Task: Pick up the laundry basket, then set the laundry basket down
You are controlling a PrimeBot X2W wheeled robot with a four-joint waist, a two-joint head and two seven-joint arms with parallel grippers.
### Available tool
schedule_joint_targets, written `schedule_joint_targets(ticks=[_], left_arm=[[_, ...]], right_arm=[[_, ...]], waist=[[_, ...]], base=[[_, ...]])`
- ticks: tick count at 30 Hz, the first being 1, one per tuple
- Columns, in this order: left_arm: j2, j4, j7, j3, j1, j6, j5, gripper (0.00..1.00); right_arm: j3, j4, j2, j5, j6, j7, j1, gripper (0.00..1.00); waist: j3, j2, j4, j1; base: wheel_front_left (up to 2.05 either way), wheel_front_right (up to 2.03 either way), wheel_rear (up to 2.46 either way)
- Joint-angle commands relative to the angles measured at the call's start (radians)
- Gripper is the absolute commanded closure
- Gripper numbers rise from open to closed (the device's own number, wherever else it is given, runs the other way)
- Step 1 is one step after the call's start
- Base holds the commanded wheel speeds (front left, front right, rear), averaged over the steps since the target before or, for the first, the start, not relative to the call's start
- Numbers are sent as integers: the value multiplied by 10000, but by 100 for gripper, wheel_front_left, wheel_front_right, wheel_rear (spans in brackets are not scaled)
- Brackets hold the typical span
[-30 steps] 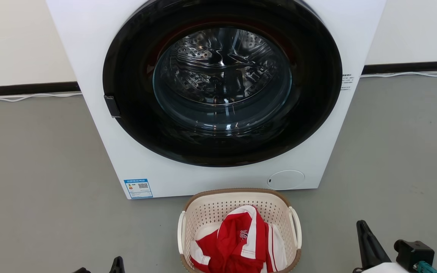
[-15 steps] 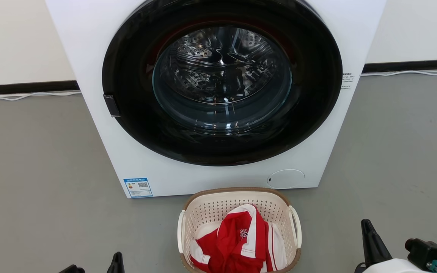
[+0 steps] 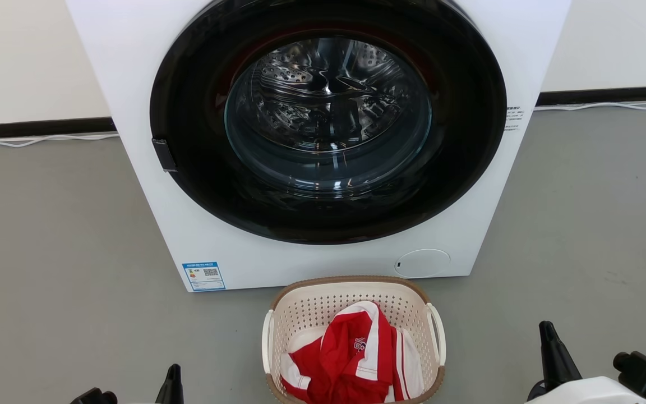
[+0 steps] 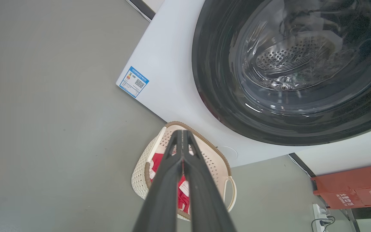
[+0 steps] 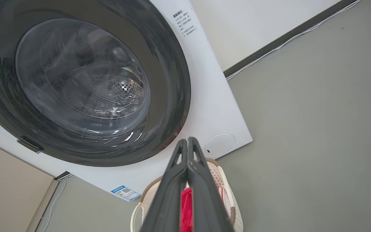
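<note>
- Laundry basket (image 3: 323, 307) stands upright on the grey floor (image 3: 48, 252) at the lower centre of the head view, just in front of the washing machine (image 3: 132, 84), its near end cut off by the bottom edge of the frame
- Red-and-white garment (image 3: 351, 353) lies crumpled inside it
- Left gripper (image 4: 182, 133) has its two fingers pressed together on nothing; in the head view it sits at the lower left, apart from the basket
- Right gripper (image 5: 188, 140) is likewise closed up and empty, at the lower right of the head view, also apart from the basket
- Progress: a basket resting on the floor with both grippers off it fits the time ahead of the lift as well as the time after the set-down, and these pictures do not settle which
- Orientation: mouth faces straight up, and the white loop handles sit on the left and right sides in the head view
- Long axis: it seems to run left to right, handle to handle and parallel to the washer front, though the foreshortening makes this only a judgement
</note>
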Motion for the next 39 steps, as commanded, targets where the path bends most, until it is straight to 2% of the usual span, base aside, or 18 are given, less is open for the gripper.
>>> schedule_joint_targets(ticks=[1, 39], left_arm=[[62, -326, 67, 211, -570, -162, -347, 100], [118, -859, 1151, 798, -1029, -925, -3903, 100]], right_arm=[[13, -321, -60, 439, 27, 104, -546, 100], [-65, -760, -74, 5343, 48, 1175, -865, 100]], waist=[[6, -1, -1, -1], [121, -1, -15, -1]], base=[[0, 0, 0], [0, 0, 0]])
